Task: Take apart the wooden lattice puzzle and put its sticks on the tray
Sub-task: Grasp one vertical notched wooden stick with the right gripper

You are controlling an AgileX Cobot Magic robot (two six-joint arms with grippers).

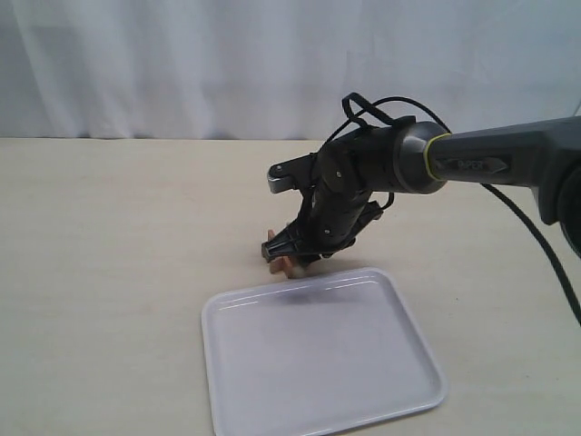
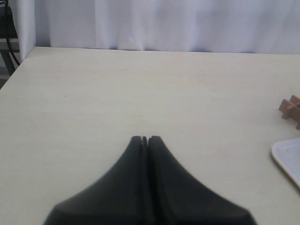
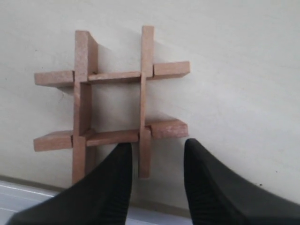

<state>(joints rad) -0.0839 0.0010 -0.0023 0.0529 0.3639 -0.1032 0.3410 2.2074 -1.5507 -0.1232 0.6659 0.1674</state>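
Right wrist view shows the wooden lattice puzzle (image 3: 112,77) lying flat on the table (image 3: 243,70). It fills the middle and upper left of the frame. It is just beside the tray (image 3: 28,201), whose white rim shows in the lower left corner. All four sticks (image 3: 82,93) are locked together. The right gripper (image 3: 158,150) is partly open. The lower end of one stick sits in the gap, closer to one finger (image 3: 112,178) than the other. I think the job now is to grab that one stick. The gripper should shift a bit so the stick is in the middle, then squeeze only that stick and not the cross stick next to it. A slow pull looks best, or the whole puzzle may slide along. The left gripper (image 2: 145,138) is at the bottom middle of the left wrist view, squeezed shut with nothing in it, well apart from the puzzle. Maybe it could hold the puzzle down.
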